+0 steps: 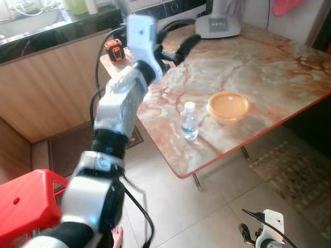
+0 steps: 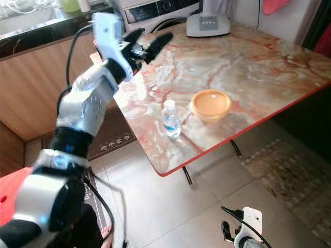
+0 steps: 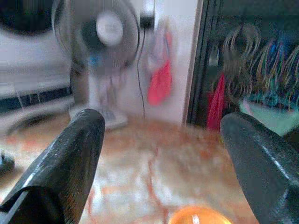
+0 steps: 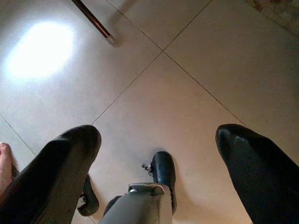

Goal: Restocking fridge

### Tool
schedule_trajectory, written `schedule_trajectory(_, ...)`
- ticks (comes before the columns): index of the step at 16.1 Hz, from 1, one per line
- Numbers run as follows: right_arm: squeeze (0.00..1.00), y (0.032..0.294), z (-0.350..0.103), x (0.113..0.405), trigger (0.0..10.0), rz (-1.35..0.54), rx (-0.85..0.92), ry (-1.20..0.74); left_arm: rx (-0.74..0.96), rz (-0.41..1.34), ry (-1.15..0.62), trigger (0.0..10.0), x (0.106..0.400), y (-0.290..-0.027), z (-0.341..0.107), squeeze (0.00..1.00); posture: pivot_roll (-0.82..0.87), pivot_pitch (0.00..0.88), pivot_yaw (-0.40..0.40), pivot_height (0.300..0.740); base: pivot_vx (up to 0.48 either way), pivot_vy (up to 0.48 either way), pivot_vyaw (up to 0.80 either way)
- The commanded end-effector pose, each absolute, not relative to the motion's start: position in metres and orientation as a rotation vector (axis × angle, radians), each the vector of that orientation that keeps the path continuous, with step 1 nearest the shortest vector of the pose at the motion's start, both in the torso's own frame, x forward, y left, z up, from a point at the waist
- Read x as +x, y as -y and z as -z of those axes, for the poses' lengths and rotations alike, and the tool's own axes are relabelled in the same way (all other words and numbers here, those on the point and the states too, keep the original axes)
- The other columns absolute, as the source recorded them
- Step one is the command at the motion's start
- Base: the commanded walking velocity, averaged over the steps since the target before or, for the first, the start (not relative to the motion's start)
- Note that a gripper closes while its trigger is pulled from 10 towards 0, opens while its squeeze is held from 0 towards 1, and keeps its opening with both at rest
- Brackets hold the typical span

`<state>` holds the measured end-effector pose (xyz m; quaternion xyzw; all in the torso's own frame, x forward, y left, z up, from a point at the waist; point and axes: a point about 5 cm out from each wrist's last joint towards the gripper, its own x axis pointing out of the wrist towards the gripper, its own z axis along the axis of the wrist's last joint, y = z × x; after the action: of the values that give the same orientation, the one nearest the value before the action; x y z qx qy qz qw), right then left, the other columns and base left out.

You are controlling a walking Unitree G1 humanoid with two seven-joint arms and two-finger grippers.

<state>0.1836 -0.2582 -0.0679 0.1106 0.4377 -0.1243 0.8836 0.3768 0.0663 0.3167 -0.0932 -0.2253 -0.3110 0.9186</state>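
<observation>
over the marble table (image 1: 269, 67), the left gripper (image 1: 173, 47) hovered wide open — pointing level, away from the water bottle (image 1: 189, 121) at five o'clock — right gripper (image 4: 156, 154) idle, spread.

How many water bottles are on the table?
1. A small clear water bottle stands upright near the front edge of the marble table, just beside the orange lidded bowl and apart from it. None seems hidden.

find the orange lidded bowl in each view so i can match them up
Left eye: orange bowl on the marble table, right of the water bottle.
Right eye: bowl, same spot beside the bottle.
Left wrist: its rim, bottom edge.
Right wrist: floor tiles.
Shared landmark: the bottle.
</observation>
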Motion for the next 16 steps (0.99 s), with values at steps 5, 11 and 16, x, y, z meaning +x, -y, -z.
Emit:
schedule_trajectory(5, 0.00, 0.2577, 0.0686, 0.1829, 10.0, 0.283, 0.251, -0.906, -0.184, 0.572, 0.522, 10.0, 0.3755, -0.0692, -0.3201, 0.00, -0.13, 0.056, 0.126, 0.740, 0.000, 0.000, 0.00)
schedule_trajectory(11, 0.00, 0.2578, 0.0687, 0.1830, 10.0, 0.290, 0.247, -0.909, -0.198, 0.596, 0.532, 10.0, 0.3742, -0.0678, -0.3214, 0.00, -0.13, 0.056, 0.129, 0.740, 0.042, 0.000, -0.11)
schedule_trajectory(16, 0.00, 0.2573, 0.0696, 0.1817, 10.0, 0.280, 0.226, -0.928, -0.155, 0.630, 0.522, 10.0, 0.3714, -0.0622, -0.3153, 0.00, -0.14, 0.044, 0.128, 0.740, 0.203, 0.000, -0.74)
